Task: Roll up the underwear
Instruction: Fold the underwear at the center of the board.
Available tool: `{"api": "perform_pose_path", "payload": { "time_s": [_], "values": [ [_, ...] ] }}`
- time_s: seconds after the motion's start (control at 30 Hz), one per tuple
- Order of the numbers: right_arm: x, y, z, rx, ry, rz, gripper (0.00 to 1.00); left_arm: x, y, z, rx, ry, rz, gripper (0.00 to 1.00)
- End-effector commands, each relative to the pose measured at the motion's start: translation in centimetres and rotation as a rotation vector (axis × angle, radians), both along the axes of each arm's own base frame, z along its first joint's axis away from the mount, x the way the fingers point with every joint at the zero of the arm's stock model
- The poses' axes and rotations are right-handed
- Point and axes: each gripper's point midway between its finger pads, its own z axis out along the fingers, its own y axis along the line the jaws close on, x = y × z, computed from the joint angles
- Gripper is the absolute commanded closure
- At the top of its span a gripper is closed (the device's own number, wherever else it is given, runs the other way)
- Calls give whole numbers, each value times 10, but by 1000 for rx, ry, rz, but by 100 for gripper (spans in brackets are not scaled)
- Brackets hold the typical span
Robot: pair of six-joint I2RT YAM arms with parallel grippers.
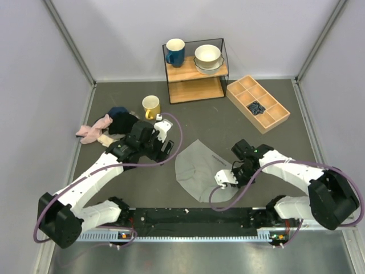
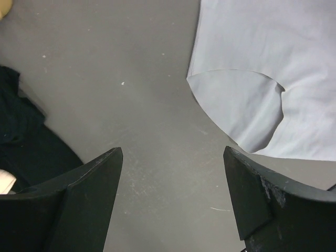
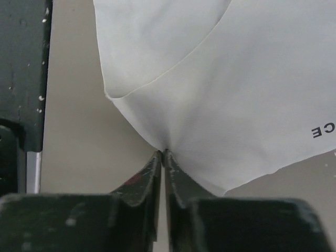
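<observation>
The underwear [image 1: 197, 168] lies flat on the dark table, a thin light grey cloth with small dark lettering [image 3: 320, 131] along one edge. My right gripper [image 3: 164, 153] is shut on its near right edge, and the cloth [image 3: 236, 89] puckers into the fingertips. In the top view that gripper [image 1: 221, 182] sits at the cloth's lower right. My left gripper [image 2: 173, 152] is open over bare table, left of the underwear [image 2: 273, 63], with nothing between its fingers. From above, the left gripper [image 1: 165, 149] is a short way from the cloth's upper left edge.
A pile of pink, dark and pale clothes [image 1: 105, 127] lies at the left, and dark cloth [image 2: 26, 147] shows by the left fingers. A yellow mug [image 1: 150, 105] stands behind. A wooden shelf [image 1: 197, 74] holds a blue mug and bowls. A wooden divided tray [image 1: 259, 103] holds a dark bundle.
</observation>
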Motion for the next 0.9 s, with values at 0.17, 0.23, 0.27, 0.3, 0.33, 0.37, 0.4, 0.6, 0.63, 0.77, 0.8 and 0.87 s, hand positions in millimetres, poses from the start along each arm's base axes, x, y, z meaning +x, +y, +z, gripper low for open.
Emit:
{"api": "perform_pose_path", "payload": {
  "time_s": [0.17,0.23,0.27,0.3,0.33,0.37,0.4,0.6,0.63,0.77,0.8,0.87],
  "values": [
    [17,35,67,229,-3,-142,57,-14,-36,-3,-144,117,-125,17],
    [29,58,90,321,6,-121,53,-14,-37,-7,-148,136,-124,17],
    [35,67,95,345,16,-118,52,-13,-37,-7,-152,143,-123,17],
    [46,84,114,414,11,-99,51,-13,-37,-9,-155,151,-117,17],
    [58,94,108,422,41,-100,50,-13,-38,-12,-153,163,-114,17],
    [66,104,110,448,55,-88,50,-13,-38,-14,-155,173,-110,17],
    [85,115,125,476,23,-75,50,-12,-38,-16,-160,183,-105,17],
    [171,157,106,467,40,-87,51,0,-49,-27,-289,293,-43,21],
    [177,161,103,465,39,-84,51,5,-46,-33,-307,320,-16,22],
    [198,172,91,476,50,-70,51,23,-59,-38,-418,352,34,27],
    [201,173,88,475,57,-72,51,25,-62,-43,-430,358,43,27],
    [202,176,90,494,64,-66,51,26,-71,-57,-456,427,42,35]
  ]
}}
